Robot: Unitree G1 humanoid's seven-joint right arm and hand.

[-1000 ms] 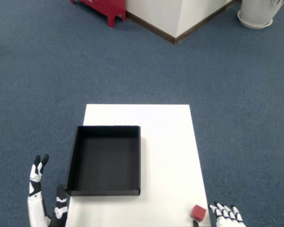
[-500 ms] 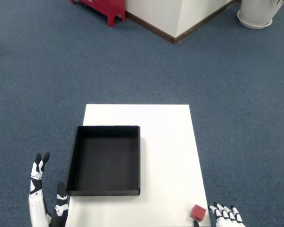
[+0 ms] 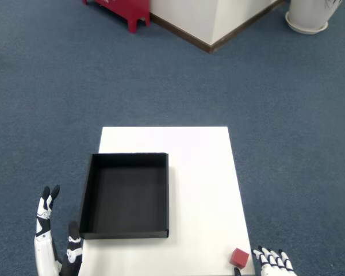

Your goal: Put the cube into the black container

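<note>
A small red cube (image 3: 239, 257) rests on the white table (image 3: 195, 167) near its front right corner. The black container (image 3: 126, 194), a shallow open tray with nothing in it, sits on the table's left half. My right hand (image 3: 273, 263) shows only its fingertips at the bottom edge, just right of the cube, fingers spread and holding nothing. Whether a finger touches the cube is unclear. The left hand (image 3: 54, 244) is raised beside the table's front left corner, fingers apart.
Blue carpet surrounds the table. A red stand (image 3: 122, 8) sits at the top left, a white wall corner with dark baseboard (image 3: 210, 34) at the top middle, and a white pot (image 3: 307, 16) at the top right, all far from the table.
The view has shifted slightly, so the scene sits a little left and lower. The right hand's fingertips have stayed at the same height near the bottom edge. The cube lies where it was on the table.
</note>
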